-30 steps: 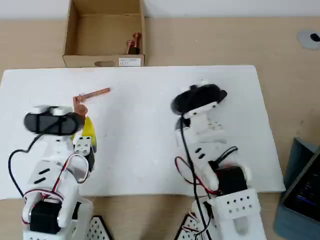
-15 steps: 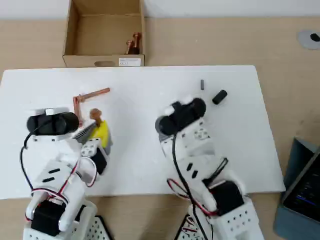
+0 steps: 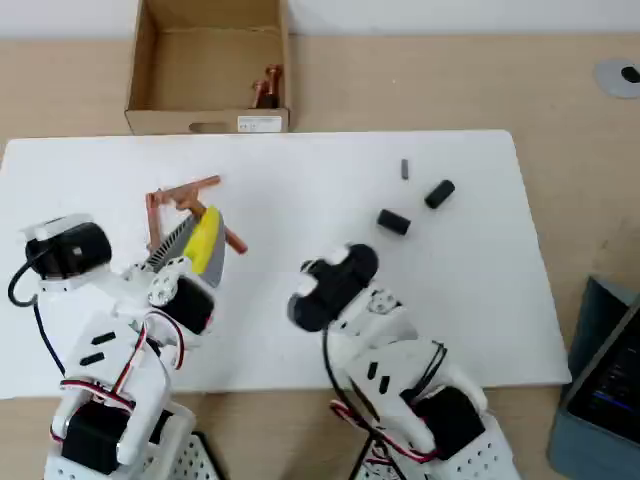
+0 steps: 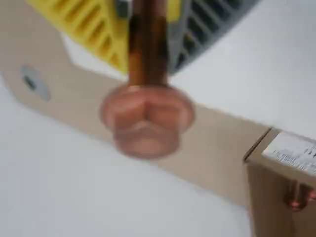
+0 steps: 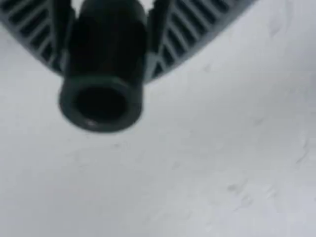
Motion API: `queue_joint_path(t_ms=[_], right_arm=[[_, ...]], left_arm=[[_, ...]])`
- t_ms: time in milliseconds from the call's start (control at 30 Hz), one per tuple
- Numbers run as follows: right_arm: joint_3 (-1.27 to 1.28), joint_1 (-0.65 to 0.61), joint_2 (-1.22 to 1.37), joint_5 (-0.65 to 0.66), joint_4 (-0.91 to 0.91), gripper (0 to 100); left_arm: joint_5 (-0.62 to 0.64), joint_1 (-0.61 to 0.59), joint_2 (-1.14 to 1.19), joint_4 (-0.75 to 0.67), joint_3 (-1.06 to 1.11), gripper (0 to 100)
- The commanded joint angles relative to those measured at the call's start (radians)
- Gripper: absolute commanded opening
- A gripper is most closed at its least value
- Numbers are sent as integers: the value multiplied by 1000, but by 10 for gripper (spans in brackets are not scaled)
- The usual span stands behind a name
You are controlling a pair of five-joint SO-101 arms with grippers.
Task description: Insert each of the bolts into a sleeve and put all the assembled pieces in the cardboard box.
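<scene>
I work at a tan wooden table point(image 3: 420, 85) with a white sheet point(image 3: 470, 300) spread flat over most of it. A grey round fitting point(image 3: 620, 77) sits on the wood at my far right. A blue-grey device point(image 3: 603, 385) stands at the near right, off the sheet.

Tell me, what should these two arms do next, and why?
The left hand grips a copper bolt, the right hand a black sleeve whose hole is empty. So probably: bring the hands together and line the bolt up with that hole.
</scene>
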Motion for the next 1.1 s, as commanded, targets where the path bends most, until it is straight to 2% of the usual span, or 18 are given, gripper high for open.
queue_joint_path(t_ms=[0, 167, 367, 633, 767, 1067], right_arm=[[8, -30, -136, 41, 5, 9], [7, -67, -142, 46, 5, 9], [-12, -114, -143, 46, -2, 9], [-48, -116, -143, 48, -3, 9], [-54, -116, -143, 94, -3, 9], [-70, -116, -143, 95, -5, 9]], left_arm=[[8, 58, -12, -34, -66, 2], [6, 130, -12, -32, -86, 2], [6, 158, -12, -37, -41, 2], [6, 158, -12, -34, 44, 2], [6, 160, -12, -32, 66, 2], [0, 245, -12, -31, 84, 2]])
